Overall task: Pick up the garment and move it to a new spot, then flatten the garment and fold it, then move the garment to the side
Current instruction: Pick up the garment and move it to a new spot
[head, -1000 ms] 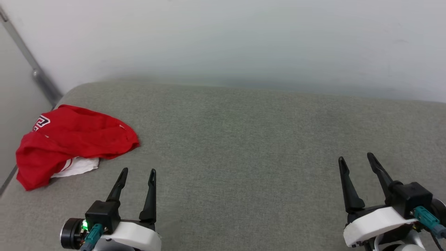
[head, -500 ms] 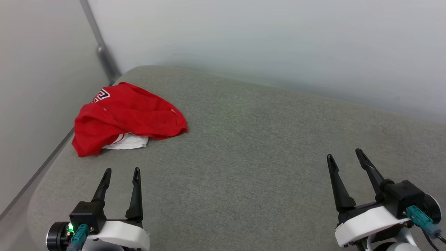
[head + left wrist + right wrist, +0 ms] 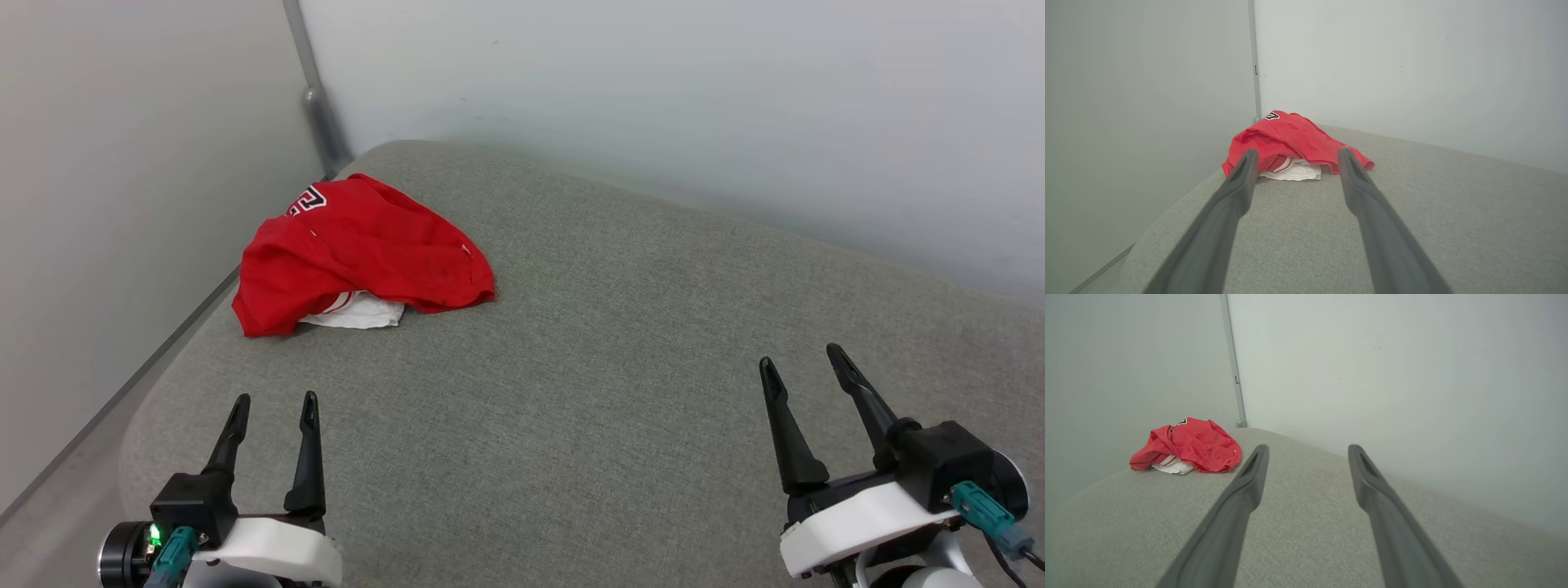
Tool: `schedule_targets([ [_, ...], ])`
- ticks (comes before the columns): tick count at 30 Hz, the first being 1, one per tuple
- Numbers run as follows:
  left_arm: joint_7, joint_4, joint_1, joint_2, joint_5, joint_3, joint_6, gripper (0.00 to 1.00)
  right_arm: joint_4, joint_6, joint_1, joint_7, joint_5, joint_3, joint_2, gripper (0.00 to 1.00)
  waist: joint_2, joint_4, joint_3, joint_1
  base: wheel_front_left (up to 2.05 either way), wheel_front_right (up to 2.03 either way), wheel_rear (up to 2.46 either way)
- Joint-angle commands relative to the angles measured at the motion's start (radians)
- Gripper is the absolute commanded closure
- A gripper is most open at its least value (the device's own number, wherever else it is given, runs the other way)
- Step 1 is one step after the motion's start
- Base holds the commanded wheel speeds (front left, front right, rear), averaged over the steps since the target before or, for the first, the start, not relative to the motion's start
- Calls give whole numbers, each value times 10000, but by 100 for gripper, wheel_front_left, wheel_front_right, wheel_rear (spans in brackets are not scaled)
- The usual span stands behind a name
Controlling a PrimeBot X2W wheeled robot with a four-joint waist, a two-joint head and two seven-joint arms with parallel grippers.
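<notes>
The garment is a crumpled red jersey with a white sleeve poking out underneath and part of a black, white-outlined number on top. It lies in a heap at the far left corner of the grey cushioned surface. My left gripper stands open at the lower left, short of the garment and apart from it. In the left wrist view the garment sits straight ahead beyond the open left gripper. At the lower right my right gripper is open and empty; its wrist view shows the garment far to the left.
Pale walls close in behind and on the left, meeting at a grey corner post. The cushioned surface's rounded left edge drops to a strip of floor. Bare grey fabric stretches between garment and right gripper.
The head camera has swung left, so the whole picture shifted right and the left wall came into view. Both grippers stay open at the same stance; the garment lies as before.
</notes>
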Motion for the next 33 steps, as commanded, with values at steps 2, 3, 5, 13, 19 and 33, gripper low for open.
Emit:
schedule_targets([
  [2, -27, -24, -11, -9, 59, 53, -17, 0, -48, -3, -68, 32, 80, 31, 19, 0, 0, 10, 19, 0, 0, 0, 0],
  [3, -27, -19, -33, 15, 65, 81, -37, 0, -59, -3, -75, 47, 87, 49, 21, 0, 0, 2, 28, 0, 0, 0, 0],
  [5, -27, 10, -123, 92, 70, 141, -62, 0, -99, -3, -84, 74, 75, 64, 23, 0, 0, -29, 58, 0, 0, 0, 0],
  [13, -27, 237, -1430, 388, -547, 312, -234, 0, -533, -3, -354, 363, -110, 89, 3, 0, 0, -398, 785, 0, 0, 0, 0],
  [19, 477, 1206, -3561, 839, -1043, -4, -315, 0, -1208, -3, -881, 639, -322, -64, -229, 0, 0, -714, 1996, 0, 0, 0, 0],
  [33, 5973, 4893, -8254, 3968, -2903, -749, -343, 0, -2002, -3, -2394, 726, -320, 124, -555, 0, 0, -2118, 5062, 0, 0, 0, 0],
])
